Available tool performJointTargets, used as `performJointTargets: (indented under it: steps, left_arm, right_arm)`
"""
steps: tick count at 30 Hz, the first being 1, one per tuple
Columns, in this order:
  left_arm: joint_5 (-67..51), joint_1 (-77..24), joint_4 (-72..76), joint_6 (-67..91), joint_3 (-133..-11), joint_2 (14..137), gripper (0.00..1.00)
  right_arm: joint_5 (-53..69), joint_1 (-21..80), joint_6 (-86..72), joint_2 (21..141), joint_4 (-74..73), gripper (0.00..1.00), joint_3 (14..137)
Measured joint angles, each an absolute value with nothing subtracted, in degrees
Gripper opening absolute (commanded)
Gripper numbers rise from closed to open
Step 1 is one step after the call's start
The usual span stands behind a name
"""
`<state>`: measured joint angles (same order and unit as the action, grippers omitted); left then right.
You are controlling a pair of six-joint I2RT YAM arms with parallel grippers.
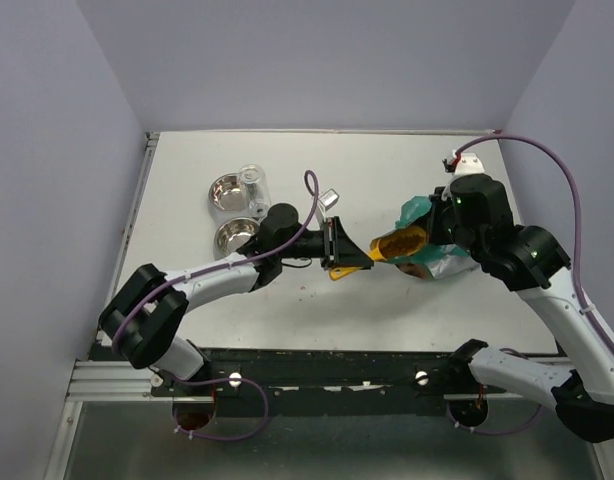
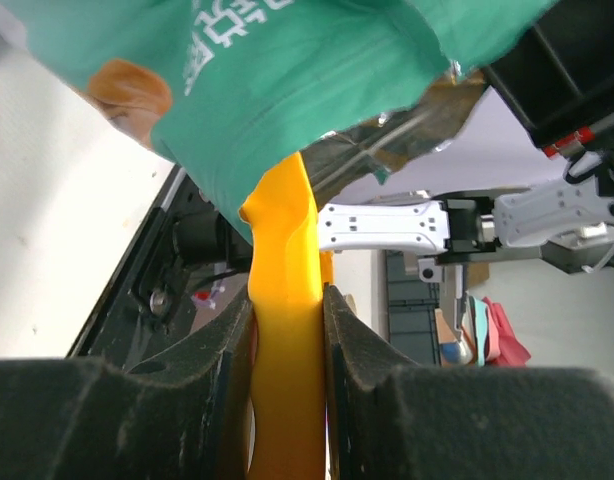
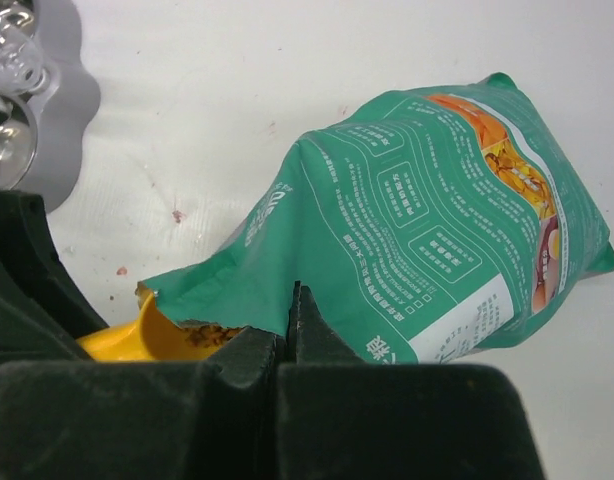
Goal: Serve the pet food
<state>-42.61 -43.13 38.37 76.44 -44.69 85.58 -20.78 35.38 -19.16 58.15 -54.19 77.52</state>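
Observation:
My left gripper [image 1: 337,252] is shut on the handle of an orange plastic scoop [image 1: 352,268]. The scoop's head [image 1: 400,243] sits inside the open mouth of the teal-and-white bag [image 1: 419,212]. In the left wrist view the handle [image 2: 285,330] is clamped between both pads, under the bag [image 2: 317,70]. My right gripper [image 3: 293,298] is shut on the upper edge of the bag's mouth [image 3: 427,210] and holds it open. Brown kibble [image 3: 212,334] shows in the scoop [image 3: 127,342] at the mouth. The rest of the food is hidden in the bag.
A double metal bowl stand is at the left: a far bowl [image 1: 226,192] and a near bowl [image 1: 234,236], with a clear bottle [image 1: 253,181] beside them. A small silver camera is mounted behind the left gripper. Walls enclose the table.

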Motion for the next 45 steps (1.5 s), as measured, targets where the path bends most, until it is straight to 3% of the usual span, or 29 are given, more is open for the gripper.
performJointTargets:
  steps: [3,10,15,21,29,39,45]
  left_arm:
    - [-43.1,-43.2,27.7,74.1,-49.0,84.7,0.00]
    - [-38.0,-41.1,-14.5,69.7,-64.7,82.1,0.00]
    - [-34.3,-39.0,-26.7,71.8,-67.8,80.9,0.00]
    - [-33.3,-39.4,-37.4,71.7,-84.1,95.1,0.00]
    - [-41.3,-42.9,-19.7,69.5,-90.1,111.8,0.00]
    - [-43.8,-46.5,27.4,78.3,-68.0,108.2,0.00]
    - [-44.8,-46.3,43.9,82.8,-59.0,105.5,0.00]
  right_arm:
    - [-17.1,35.2,-17.1,57.5,-53.8,0.00,77.1]
    - [-7.9,34.9,-17.5,62.4,-50.1,0.00,77.1]
    - [-1.8,35.2,-21.5,66.8,-46.2,0.00,76.8]
    - [0.4,35.0,-24.6,67.3,-43.4,0.00,76.3]
    - [-3.9,34.4,-25.1,65.4,-45.9,0.00,74.3]
    - [-11.4,34.5,-26.3,56.4,-53.1,0.00,71.6]
    - [-16.7,35.3,-30.3,54.8,-53.7,0.00,71.7]
